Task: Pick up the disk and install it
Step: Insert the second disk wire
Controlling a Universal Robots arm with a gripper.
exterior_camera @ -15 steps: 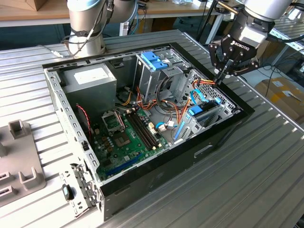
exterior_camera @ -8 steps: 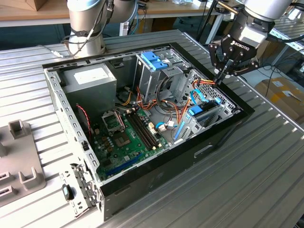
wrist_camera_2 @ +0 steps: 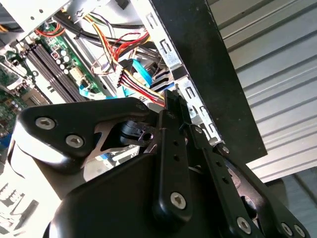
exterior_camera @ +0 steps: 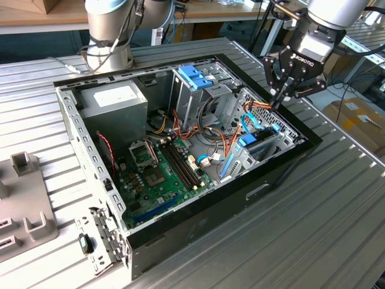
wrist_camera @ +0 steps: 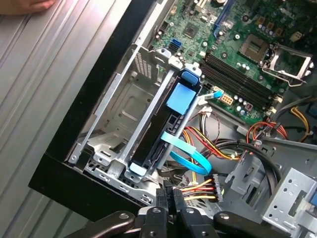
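Observation:
The disk stands on edge in a metal bay at the case's front corner on the exterior view's right, a light-blue flat cable looping out beside it. In the first wrist view the disk is a dark slab between metal rails, with a blue tab at one end. My gripper hangs above the case rim just beyond that bay, apart from the disk. Its fingers are shut on the wires of a power cable. In both wrist views the gripper points down near the case wall and a cable connector.
The open computer case lies on a ribbed metal table. Inside are the motherboard, power supply, a tall cage with a blue bracket and loose cable bundles. A grey fixture sits at the exterior view's left. A hand rests on the table.

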